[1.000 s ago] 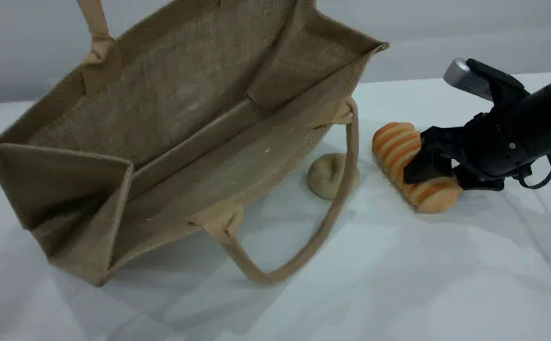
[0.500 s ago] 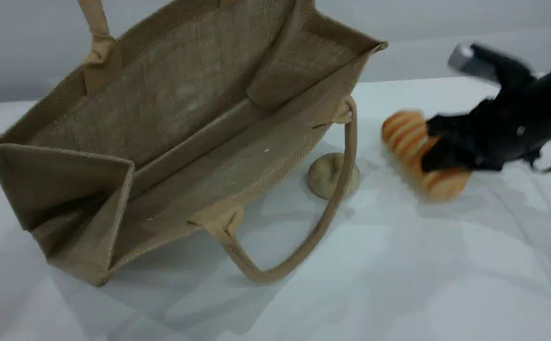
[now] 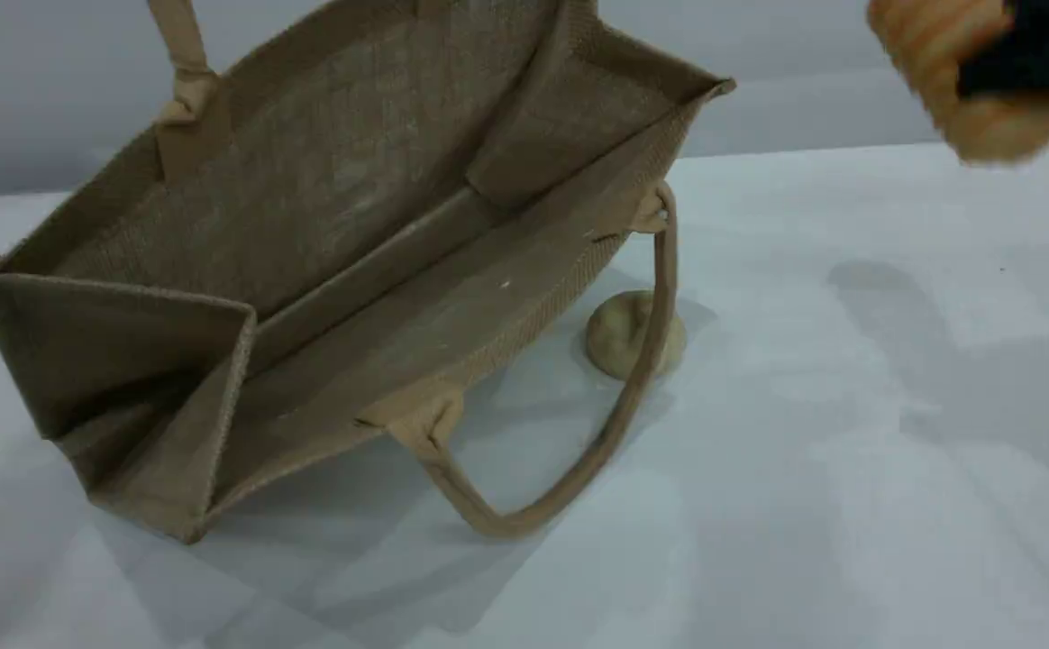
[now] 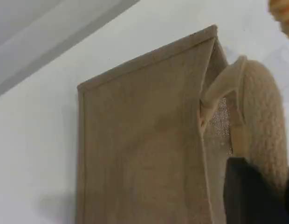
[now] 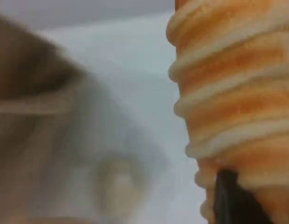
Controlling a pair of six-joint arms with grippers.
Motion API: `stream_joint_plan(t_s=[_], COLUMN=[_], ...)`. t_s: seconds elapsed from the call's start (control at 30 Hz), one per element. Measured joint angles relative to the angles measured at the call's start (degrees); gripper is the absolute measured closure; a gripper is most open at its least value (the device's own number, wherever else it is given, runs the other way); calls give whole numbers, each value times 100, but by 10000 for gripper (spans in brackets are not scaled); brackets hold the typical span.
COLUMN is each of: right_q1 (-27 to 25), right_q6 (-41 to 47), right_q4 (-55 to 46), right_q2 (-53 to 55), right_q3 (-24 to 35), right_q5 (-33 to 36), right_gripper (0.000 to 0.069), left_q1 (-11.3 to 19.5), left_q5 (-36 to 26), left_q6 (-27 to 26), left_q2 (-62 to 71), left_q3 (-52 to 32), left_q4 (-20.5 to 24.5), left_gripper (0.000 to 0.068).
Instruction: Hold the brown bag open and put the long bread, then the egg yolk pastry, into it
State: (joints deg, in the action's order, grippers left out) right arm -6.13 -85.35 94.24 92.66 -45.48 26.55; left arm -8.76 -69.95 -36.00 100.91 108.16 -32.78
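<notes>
The brown bag (image 3: pixel 353 225) stands tilted on the white table with its mouth wide open toward the camera. Its upper handle (image 3: pixel 180 54) runs up out of the scene view. In the left wrist view that handle (image 4: pixel 263 121) leads into my left gripper (image 4: pixel 256 196), which is shut on it. The other handle (image 3: pixel 579 469) droops onto the table. High at the right, off the table, my right gripper (image 3: pixel 1020 50) is shut on the long bread (image 3: pixel 948 72), blurred by motion; its ridges (image 5: pixel 228 93) fill the right side of the right wrist view. The egg yolk pastry (image 3: pixel 619 335) lies beside the bag, behind the drooping handle.
White table (image 3: pixel 849 451) with a grey wall behind it. The bag's interior shows nothing inside. Soft shadows of the right arm fall across the table's right half.
My right gripper closed on the long bread and lifted it from the table up to the top right of the scene view. Bag, pastry and left gripper stayed put.
</notes>
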Motion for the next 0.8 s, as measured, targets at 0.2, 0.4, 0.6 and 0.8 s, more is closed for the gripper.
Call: stream_joint_plan(t_s=[0.2,0.4,0.6,0.8], right_q1=[0,565,1538,2398], right_q6=[871,1663,1784,1784], right_q4=[-361,-1224,-1425,-1198], right_q2=[-1069,-1159,-1128,-735], right_q3=[68,68,68,63], right_q5=[1446,2310,1853,1371], right_gripper=[582,583,587,591], left_q1=[0,0,0,0], left_q5=[0,0,4,4], left_q6=[-162,-287,-341,-284], left_q2=[0,0,0,0], left_q3=[0,0,0,0], left_q4=[-29,-311,-364,-364], left_gripper=[598,598,598,598])
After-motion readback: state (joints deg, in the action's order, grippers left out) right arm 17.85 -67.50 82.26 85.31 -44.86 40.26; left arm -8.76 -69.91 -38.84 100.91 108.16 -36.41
